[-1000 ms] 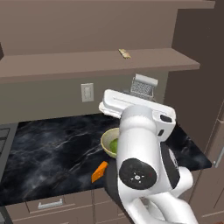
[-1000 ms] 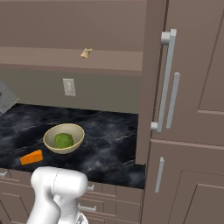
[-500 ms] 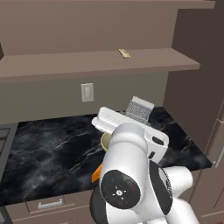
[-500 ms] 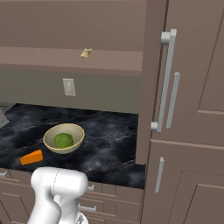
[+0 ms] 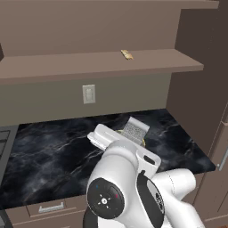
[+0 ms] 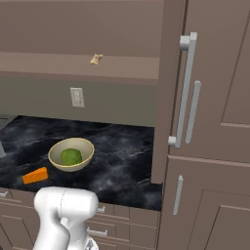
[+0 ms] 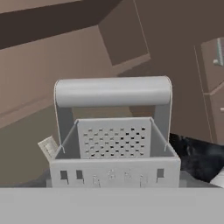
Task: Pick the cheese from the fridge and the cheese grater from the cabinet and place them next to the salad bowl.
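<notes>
The grater [image 7: 113, 140] is seen close against the hand camera, its loop handle uppermost in that view and its perforated face turned toward the lens. The finger tips themselves are hidden, so the grip cannot be seen directly; the jaws are set wide, and the grater is carried with the hand, so it is taken to be clamped across its broad body. In the left base view the grater [image 5: 135, 131] is seen just above the arm's wrist, over the black counter [image 5: 49, 153], tilted so that its long axis leans up and away from the camera.

Compared with a second ago, the arm is swung lower and nearer the camera in the left base view, and the grater is brought down with it, from just under the shelf [image 5: 98, 62] to just above the counter. The bowl is now covered by the arm in that view.

In the right base view the bowl [image 6: 71, 154] is seen on the counter with the cheese [image 6: 35, 176] near its front-left, thin end pointing left, both unmoved. A tan scrap [image 6: 96, 59] is left on the shelf.
</notes>
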